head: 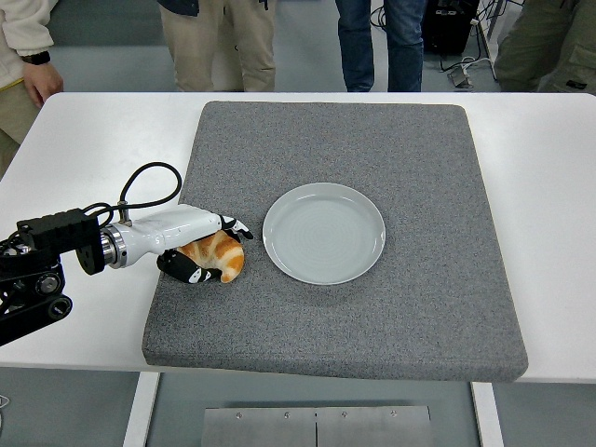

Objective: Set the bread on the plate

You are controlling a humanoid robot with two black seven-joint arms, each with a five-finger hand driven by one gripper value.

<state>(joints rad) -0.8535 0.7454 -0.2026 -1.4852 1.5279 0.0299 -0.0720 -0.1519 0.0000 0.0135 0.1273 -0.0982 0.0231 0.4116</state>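
A golden-brown croissant (220,255) lies on the grey mat (410,149), just left of the empty pale plate (323,232). My left hand (210,249), white with black fingertips, comes in from the left and is curled around the croissant, fingers over its top and thumb under its near side. The croissant still rests on the mat. The right arm does not show.
The mat covers the middle of the white table (540,168). A black cable (149,182) loops above my left wrist. Several people (214,37) stand along the table's far edge.
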